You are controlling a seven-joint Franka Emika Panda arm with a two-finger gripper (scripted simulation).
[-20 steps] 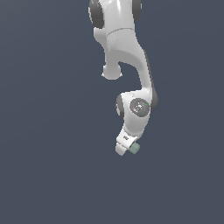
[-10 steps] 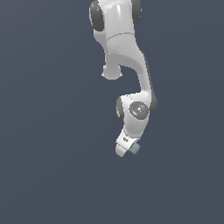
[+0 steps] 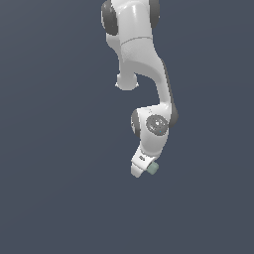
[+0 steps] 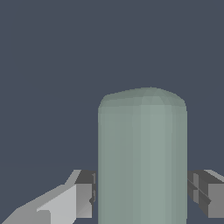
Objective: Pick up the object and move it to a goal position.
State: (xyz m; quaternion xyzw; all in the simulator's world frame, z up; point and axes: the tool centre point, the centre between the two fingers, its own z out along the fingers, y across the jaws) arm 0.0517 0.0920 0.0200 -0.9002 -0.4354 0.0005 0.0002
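The small pale sage-green matte bar with a rounded end [image 4: 142,157] sits between the two grey finger pads [image 4: 84,194] of the white robot gripper [image 4: 142,199]. In the wrist view the right pad meets the bar, with a thin strip of background showing between the left pad and the bar. The bar's domed end reaches out past the fingertips, and its long sides run straight and parallel between them.

In the exterior view the same green bar [image 3: 153,169] shows only as a small pale stub at the tip of the gripper [image 3: 144,168], poking out toward the exterior view's right of the white hand. It is narrower than the hand.

Above the gripper, the white jointed arm [image 3: 141,64] rises to a round grey-capped wrist joint [image 3: 156,124], then bends up and toward the exterior view's left, running out of the picture at the top.

Around the bar and gripper lies only a plain dark slate-blue background [image 3: 54,149]; whether the bar is lifted clear of it cannot be told.
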